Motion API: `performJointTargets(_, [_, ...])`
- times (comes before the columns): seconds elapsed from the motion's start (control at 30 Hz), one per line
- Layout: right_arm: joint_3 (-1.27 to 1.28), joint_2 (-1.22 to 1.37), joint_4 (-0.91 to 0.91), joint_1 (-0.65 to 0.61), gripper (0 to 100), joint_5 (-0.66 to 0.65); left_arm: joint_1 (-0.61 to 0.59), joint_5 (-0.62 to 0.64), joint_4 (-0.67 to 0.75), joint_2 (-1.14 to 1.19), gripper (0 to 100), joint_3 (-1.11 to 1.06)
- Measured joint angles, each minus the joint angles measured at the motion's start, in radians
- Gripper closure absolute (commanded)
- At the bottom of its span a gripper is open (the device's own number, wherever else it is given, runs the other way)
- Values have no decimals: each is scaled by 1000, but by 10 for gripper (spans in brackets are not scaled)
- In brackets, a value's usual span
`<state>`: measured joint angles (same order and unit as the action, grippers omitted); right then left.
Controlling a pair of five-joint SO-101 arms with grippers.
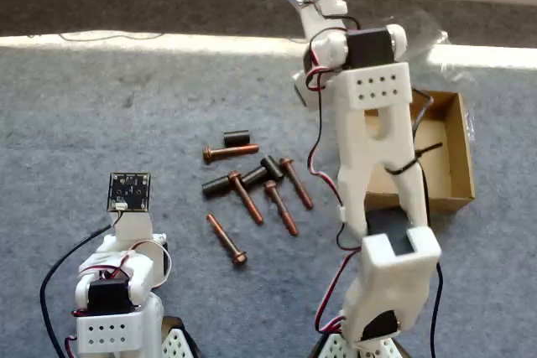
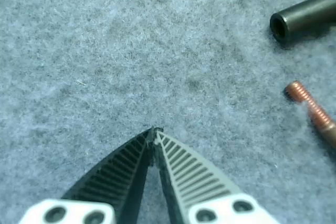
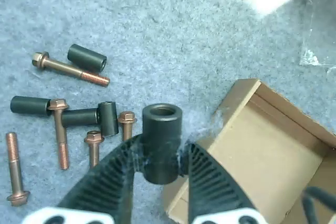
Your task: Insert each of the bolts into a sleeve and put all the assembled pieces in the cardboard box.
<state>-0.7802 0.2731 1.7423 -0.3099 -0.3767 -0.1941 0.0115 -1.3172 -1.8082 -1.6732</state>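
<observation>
My right gripper is shut on a black sleeve, held upright above the carpet beside the open cardboard box. Several copper bolts and black sleeves lie scattered on the carpet left of the box. The right wrist view shows the same bolts and sleeves beyond the held sleeve. My left gripper is shut with nothing in it, low over bare carpet. A sleeve and the threaded end of a bolt lie apart from it.
Grey carpet covers the work area. A clear plastic bag lies behind the box, in a strip of sunlight. The right arm stretches over the box's near side. The left arm sits at the front left.
</observation>
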Motion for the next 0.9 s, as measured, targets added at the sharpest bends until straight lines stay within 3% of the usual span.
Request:
performJointTargets(0.67, [523, -644, -2, -5, 995, 0, 0, 0, 0, 0, 993, 0])
performJointTargets(0.9, [825, -936, -100, -5, 995, 0, 0, 0, 0, 0, 992, 0])
